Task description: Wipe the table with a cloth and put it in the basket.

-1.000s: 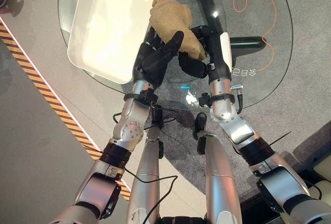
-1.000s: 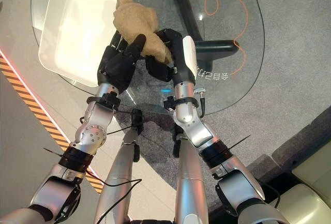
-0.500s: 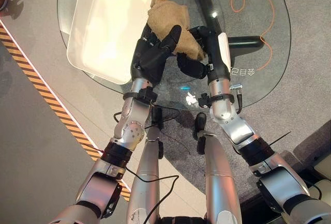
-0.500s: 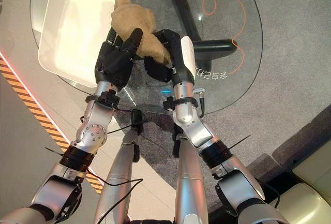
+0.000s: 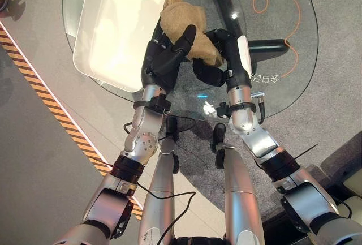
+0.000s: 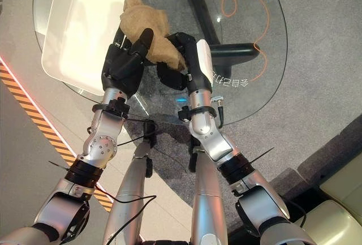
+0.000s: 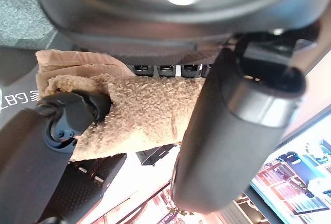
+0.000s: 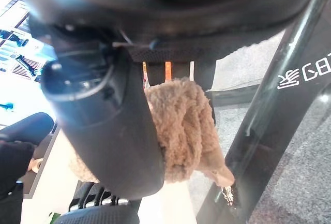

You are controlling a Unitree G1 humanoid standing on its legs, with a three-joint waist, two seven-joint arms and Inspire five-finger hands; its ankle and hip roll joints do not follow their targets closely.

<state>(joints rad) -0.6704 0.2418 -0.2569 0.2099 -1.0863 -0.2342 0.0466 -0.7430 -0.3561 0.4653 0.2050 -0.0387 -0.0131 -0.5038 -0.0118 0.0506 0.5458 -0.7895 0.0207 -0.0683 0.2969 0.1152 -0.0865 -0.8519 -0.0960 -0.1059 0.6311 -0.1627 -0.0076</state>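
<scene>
Eye views: side by side overhead, looking down, sharing the table [image 5: 283, 86].
Wrist views: very close, both facing the cloth [image 7: 139, 115].

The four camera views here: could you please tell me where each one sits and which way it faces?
Left eye view: on the head, facing down at the glass table, white basket and tan cloth; both arms show.
Right eye view: beside it, same scene; right hand grips the cloth.
Left wrist view: on the left wrist, facing along its thumb at the cloth.
Right wrist view: on the right wrist, facing along its thumb at the cloth.
All views share the cloth.
</scene>
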